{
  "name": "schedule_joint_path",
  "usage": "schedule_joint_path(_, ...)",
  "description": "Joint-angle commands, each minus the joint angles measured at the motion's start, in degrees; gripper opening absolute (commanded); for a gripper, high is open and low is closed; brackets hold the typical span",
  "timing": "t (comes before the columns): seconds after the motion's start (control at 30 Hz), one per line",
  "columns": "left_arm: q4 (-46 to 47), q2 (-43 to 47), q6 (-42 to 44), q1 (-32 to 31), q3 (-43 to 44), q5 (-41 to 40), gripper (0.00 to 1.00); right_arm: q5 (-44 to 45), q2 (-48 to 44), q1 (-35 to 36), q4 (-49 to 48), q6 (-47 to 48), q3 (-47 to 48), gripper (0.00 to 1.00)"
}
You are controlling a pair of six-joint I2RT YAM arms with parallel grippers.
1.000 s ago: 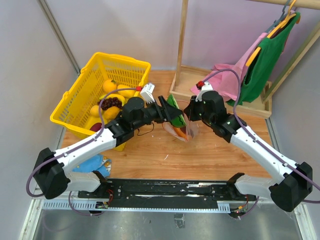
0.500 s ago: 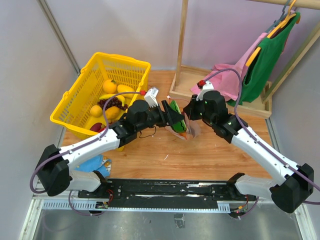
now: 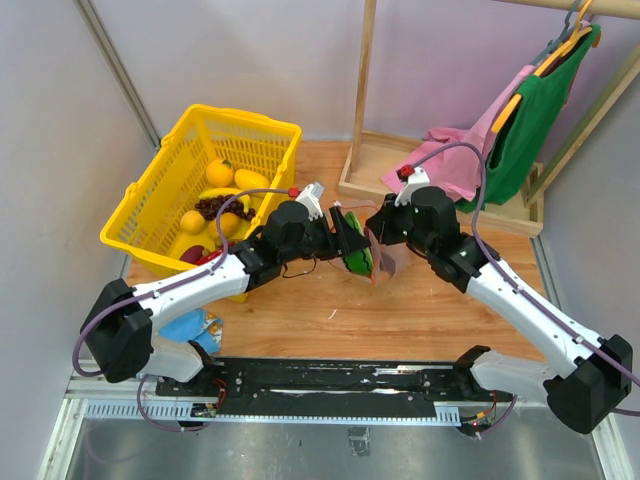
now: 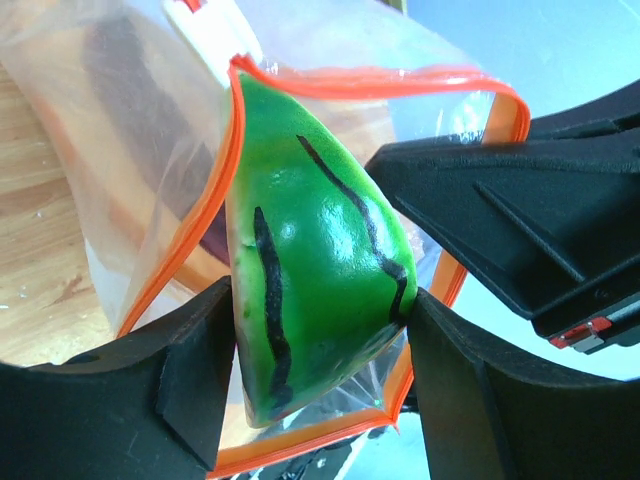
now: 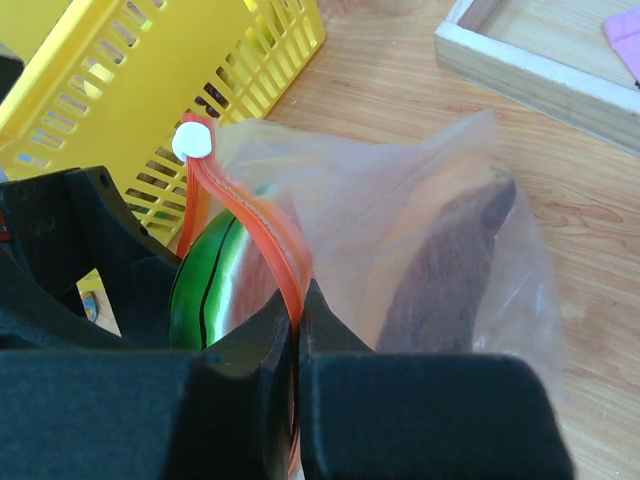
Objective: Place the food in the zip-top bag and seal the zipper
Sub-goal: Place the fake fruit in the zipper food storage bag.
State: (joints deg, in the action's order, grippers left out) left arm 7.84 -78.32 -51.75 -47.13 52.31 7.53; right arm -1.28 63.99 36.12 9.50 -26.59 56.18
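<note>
Frame centre: left gripper clamps watermelon wedge, partly through zip-top bag mouth. Right gripper pinches zipper strip. Dark piece inside, possibly food.

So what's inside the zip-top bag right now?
A dark brown piece shows through the zip-top bag; the watermelon wedge, in the left pincer, sits in its mouth. Anything deeper is blurred.

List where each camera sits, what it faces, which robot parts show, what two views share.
Top external: above and behind, looking down on the table; both arms show.
Left wrist: on the left arm, facing the zip-top bag; left gripper clamps the watermelon wedge.
Right wrist: on the right arm, facing the basket; right gripper pinches the zipper.
Wrist views share wedge, bag, zipper.
</note>
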Motion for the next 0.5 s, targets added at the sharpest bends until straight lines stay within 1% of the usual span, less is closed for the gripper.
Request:
schedule_joint_path(0.0, -0.7, 1.2, -0.5, -0.7, 2.2, -3.7, 0.65, -1.3, -2.4, 0.0, -2.7, -0.6, -1.4, 0.04)
schedule_joint_path(0.1, -0.5, 1.6, -1.2, -0.7, 2.1, -4.2, 0.71, -1.3, -3.0, 0.0, -2.5, -0.8, -2.2, 0.05)
schedule_joint_path(0.23, -0.2, 1.6, -2.5, -0.7, 1.9, -3.4, 0.73, -1.1, -3.4, 0.0, -2.2, -0.9, -2.5, 0.07)
schedule_joint_path(0.33, -0.7, 1.7, -3.4, -0.7, 2.1, -3.1, 0.79, -1.3, -3.5, 0.0, -2.1, -1.1, -2.7, 0.08)
schedule_joint_path(0.47, -3.1, 2.7, -3.8, -0.7, 2.4, -4.3, 0.79, -1.4, -3.6, 0.0, -2.0, -1.0, -2.6, 0.08)
